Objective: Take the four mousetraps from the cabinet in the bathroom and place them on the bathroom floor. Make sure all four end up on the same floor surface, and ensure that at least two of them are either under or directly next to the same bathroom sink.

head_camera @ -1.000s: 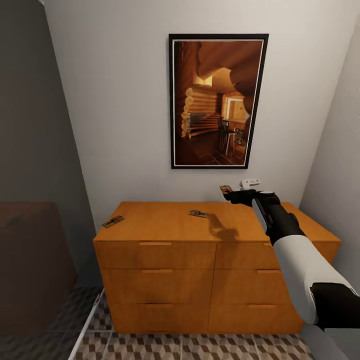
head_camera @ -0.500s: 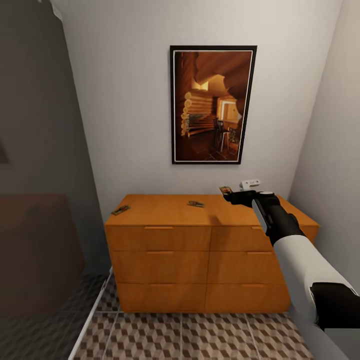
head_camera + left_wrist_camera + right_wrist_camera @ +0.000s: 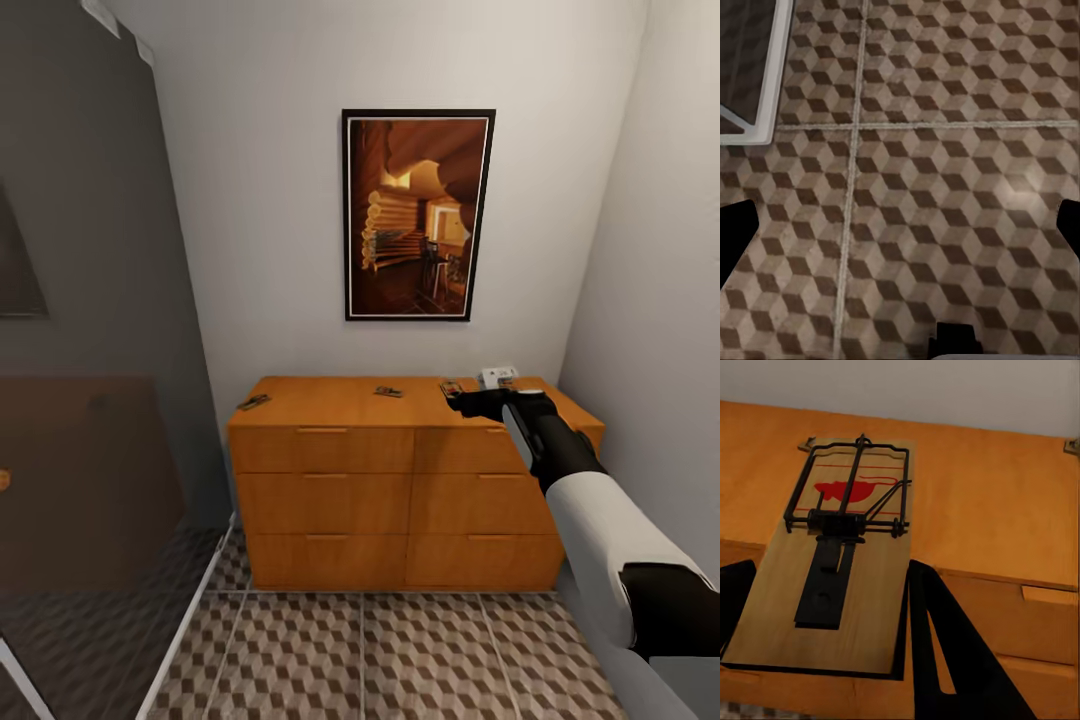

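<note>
Head view showed the cabinet (image 3: 400, 470) smaller and farther off than a second before, with more tiled floor (image 3: 400, 650) open in front of it; the whole picture had shifted, so I judged the robot had backed away, not that the furniture had moved. The right gripper (image 3: 458, 396) hung out ahead at about worktop height, carrying one mousetrap (image 3: 450, 387) with it, so the first trap seemed to be off the cabinet and on its way to the floor. Two more traps still lay on the worktop, one near the left edge (image 3: 254, 402) and one toward the middle (image 3: 389, 391); a pale object (image 3: 498, 376) sat near the back right, and I could not make out a fourth trap for certain. Right wrist view gave the held trap (image 3: 840, 562) close up: a tan board with a dark spring bar and a red mouse mark, lying flat between the dark fingers (image 3: 945, 652), which pinched it at its near end while the rest stuck out forward. Left wrist view looked straight down on the cube-patterned floor (image 3: 915, 195), with the left gripper (image 3: 900, 232) spread wide and holding nothing. No sink showed, so the carry probably had some way to go.
</note>
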Controlling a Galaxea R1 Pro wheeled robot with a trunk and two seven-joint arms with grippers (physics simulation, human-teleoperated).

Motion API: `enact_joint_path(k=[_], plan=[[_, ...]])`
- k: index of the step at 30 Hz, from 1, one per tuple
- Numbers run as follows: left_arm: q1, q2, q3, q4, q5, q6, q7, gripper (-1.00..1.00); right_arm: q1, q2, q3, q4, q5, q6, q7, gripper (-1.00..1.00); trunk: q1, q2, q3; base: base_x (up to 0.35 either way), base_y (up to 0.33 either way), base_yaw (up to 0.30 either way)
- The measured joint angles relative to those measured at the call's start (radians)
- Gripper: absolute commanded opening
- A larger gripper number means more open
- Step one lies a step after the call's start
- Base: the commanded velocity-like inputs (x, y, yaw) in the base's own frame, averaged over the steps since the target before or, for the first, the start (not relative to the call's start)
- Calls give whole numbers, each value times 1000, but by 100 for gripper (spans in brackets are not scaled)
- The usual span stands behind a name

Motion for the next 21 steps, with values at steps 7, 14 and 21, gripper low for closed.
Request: enact_joint_path(k=[7,14,21], plan=[[0,0,0,0,0,0,0,100,0,0,1,64,0,-27,1,-100,0,0,0,-335,0,0],[0,0,0,0,0,0,0,100,0,0,0,219,0,-161,2,-100,0,0,0,-170,0,0],[0,0,0,0,0,0,0,100,0,0,0,343,0,-276,2,-100,-1,0,0,-10,0,0]])
